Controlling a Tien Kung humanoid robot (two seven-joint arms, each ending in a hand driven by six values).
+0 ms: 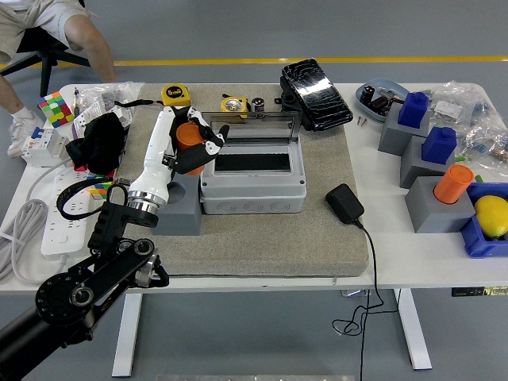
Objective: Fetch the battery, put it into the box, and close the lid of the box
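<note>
Left hand (pixel 193 147) gripping one orange battery (pixel 187 136), one open box (pixel 252 173)

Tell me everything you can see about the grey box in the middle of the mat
The grey box looks like a plastic enclosure with a hinged clear lid standing open and upright at its far edge. A dark rectangular opening shows in its top, and round marks line its front wall. It sits flat on the grey mat, beside a grey block. The left hand holds an orange battery at its left corner.

— What's on the white table (pixel 413 266)?
— A grey mat (pixel 262 238) at centre; power strip (pixel 59 214) and cubes lower left; grey blocks (pixel 432 208) and blue bin (pixel 484 238) at right.
</note>
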